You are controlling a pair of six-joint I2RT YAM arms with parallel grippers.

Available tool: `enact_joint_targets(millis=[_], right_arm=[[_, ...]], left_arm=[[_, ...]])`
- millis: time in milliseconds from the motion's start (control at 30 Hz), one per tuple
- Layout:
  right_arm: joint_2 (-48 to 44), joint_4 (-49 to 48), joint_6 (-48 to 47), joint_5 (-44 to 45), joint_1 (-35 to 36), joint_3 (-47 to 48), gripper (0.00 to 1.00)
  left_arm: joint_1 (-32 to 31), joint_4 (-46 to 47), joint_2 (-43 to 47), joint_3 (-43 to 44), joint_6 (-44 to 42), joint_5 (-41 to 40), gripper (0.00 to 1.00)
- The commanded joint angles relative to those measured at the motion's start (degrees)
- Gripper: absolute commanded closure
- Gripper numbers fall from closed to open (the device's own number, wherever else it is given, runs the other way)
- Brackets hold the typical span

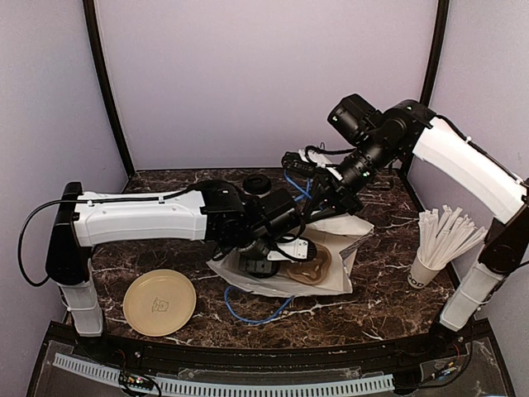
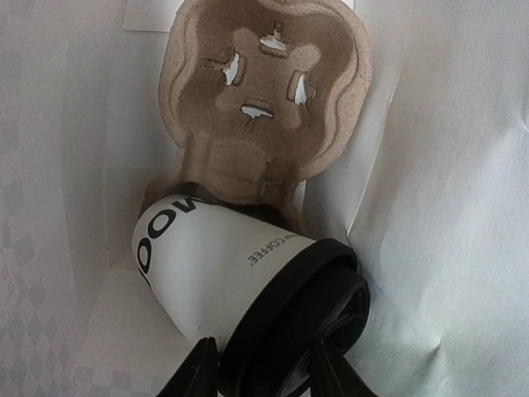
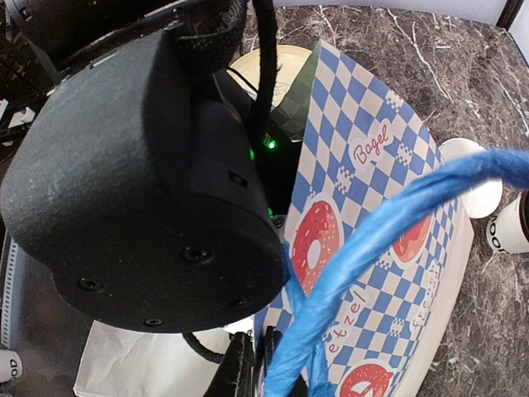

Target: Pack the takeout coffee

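Observation:
A takeout coffee (image 2: 215,273), a white paper cup with a black lid (image 2: 289,318), lies tilted inside the white paper bag (image 2: 446,165). Its base leans against a brown pulp cup carrier (image 2: 264,91). My left gripper (image 2: 264,374) reaches into the bag, and its jaws sit against either side of the lid's lower edge. In the top view the left gripper (image 1: 264,263) is inside the bag (image 1: 343,227) beside the carrier (image 1: 310,266). My right gripper (image 3: 266,368) is shut on the bag's upper edge next to a blue handle (image 3: 372,248), holding the mouth up (image 1: 326,194).
A white cup bristling with long white sticks (image 1: 438,244) stands at the right. A tan plate (image 1: 159,302) lies front left. The bag's other blue handle (image 1: 248,314) trails on the marble. Two more white cups (image 3: 479,186) (image 3: 511,225) show beyond the checkered bag side (image 3: 372,165).

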State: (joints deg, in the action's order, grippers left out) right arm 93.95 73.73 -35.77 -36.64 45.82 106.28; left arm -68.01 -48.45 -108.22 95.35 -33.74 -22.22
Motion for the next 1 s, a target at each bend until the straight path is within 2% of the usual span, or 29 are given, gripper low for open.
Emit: enact_joint_targets(millis=[0,367,600,800,867,967], right_arm=[[-1.48,0.08,-0.62,-0.31,0.77,-1.38,0.95],[-1.82,-1.12,-1.06,4.01,0.42,-1.83,0.98],[-1.23,-4.77,-1.50,4.17,-6.74,-1.04,0.99],[2.11,-5.58,-1.50,3.98,-9.78,1.29,0.98],[3.14,-4.42,-1.58,2.35,-9.74,2.29,0.97],[3.31,-3.90,-1.20,1.15,-8.95,1.72,0.96]], left_arm=[[0.68,-1.70,1.26,2.31,1.12,1.61,0.63],[0.68,-4.51,4.68,9.47,4.90,7.41,0.67],[0.68,-3.99,8.95,14.73,8.49,13.35,0.68],[1.52,-0.65,14.19,13.13,10.44,17.95,0.67],[1.71,-1.02,14.96,11.66,9.70,17.49,0.64],[1.71,-2.60,14.02,10.24,8.87,15.32,0.52]])
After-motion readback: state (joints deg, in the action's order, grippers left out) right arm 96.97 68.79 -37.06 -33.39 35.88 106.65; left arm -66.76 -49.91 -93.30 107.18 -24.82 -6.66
